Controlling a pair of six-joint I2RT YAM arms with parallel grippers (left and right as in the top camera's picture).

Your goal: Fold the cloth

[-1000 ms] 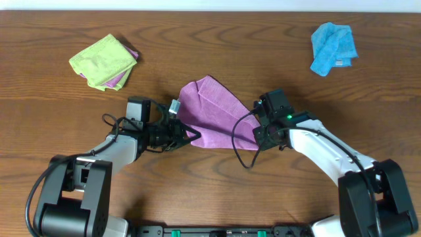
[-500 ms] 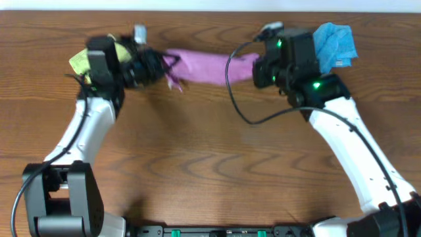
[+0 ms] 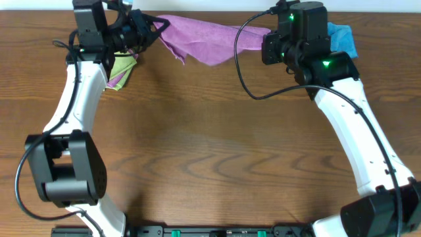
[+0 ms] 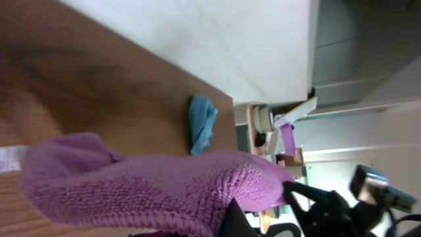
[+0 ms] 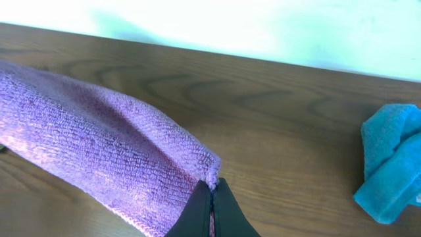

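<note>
Overhead: the cloth (image 3: 205, 41) is held stretched near the far edge of the table (image 3: 197, 145). One end is pinched in the left gripper (image 3: 155, 27) and the other in the right gripper (image 3: 268, 39). A green cloth (image 3: 122, 66) is partly covered by the left arm, and a blue cloth (image 3: 343, 41) lies behind the right.

Left wrist: the lower frame is filled by purple pile, with the fingers largely hidden.

Right wrist: the fingers are seen pressed together on the cloth's corner.
</note>
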